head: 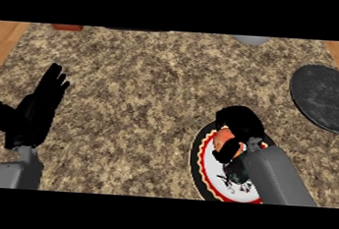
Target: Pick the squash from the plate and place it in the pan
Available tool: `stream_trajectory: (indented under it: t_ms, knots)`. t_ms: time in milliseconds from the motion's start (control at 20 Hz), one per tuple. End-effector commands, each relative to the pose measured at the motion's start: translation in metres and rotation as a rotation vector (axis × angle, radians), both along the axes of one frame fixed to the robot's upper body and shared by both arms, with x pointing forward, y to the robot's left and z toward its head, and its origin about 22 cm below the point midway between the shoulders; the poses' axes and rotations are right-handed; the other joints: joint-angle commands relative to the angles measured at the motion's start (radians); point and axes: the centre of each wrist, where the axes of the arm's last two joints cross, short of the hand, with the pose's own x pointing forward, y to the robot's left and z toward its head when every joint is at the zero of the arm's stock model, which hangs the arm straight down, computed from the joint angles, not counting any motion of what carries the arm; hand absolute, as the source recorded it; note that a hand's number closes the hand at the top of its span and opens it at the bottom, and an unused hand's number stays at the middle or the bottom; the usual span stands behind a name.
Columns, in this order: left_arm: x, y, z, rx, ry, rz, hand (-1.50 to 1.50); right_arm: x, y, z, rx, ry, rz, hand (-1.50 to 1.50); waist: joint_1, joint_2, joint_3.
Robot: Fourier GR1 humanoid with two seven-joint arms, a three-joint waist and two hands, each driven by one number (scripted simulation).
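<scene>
Speckled brown stone fills the head view, and that's our table (146, 75), with a strip of pale wood (2, 42) running down its far left edge. Over on the left the left hand (38, 108) rests open, fingers straight and pointing up the frame, touching nothing. Now to the action at lower right: a round plate (199, 157) with a black and red rim and a white middle sits on the table, and the right hand (237, 123) is right over it, its grey forearm coming in from the bottom edge. The fingers are curled round the squash (224, 137), and only a small orange patch peeks out between the black fingers near the plate's upper left rim. So the squash is at the plate, in the hand's clasp. Which way its long axis runs I can't tell, the hand hides too much. Up at the right edge lies the dark round pan (326, 99), apart from the plate.
</scene>
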Motion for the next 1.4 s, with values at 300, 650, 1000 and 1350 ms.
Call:
stream_trajectory:
  t_ms: [300, 650, 1000, 1350]
  knots:
    - [0.002, 0.006, 0.009, 0.007, 0.002, 0.015, 0.00, -0.034, -0.039, 0.092, -0.087, -0.499, -0.069, 1.50, -0.016, -0.001, 0.000]
    - [-0.003, -0.006, -0.002, -0.023, -0.011, -0.014, 0.00, -0.067, -0.029, 0.154, -0.053, -0.681, -0.137, 1.50, 0.006, 0.006, 0.000]
    - [0.008, -0.005, -0.001, -0.012, -0.023, -0.030, 0.00, -0.048, -0.079, 0.184, 0.026, -0.712, -0.284, 1.50, 0.008, 0.009, 0.000]
    - [0.001, -0.012, 0.004, -0.014, -0.017, -0.022, 0.00, -0.009, -0.151, 0.195, 0.070, -0.725, -0.398, 1.50, 0.017, 0.009, 0.001]
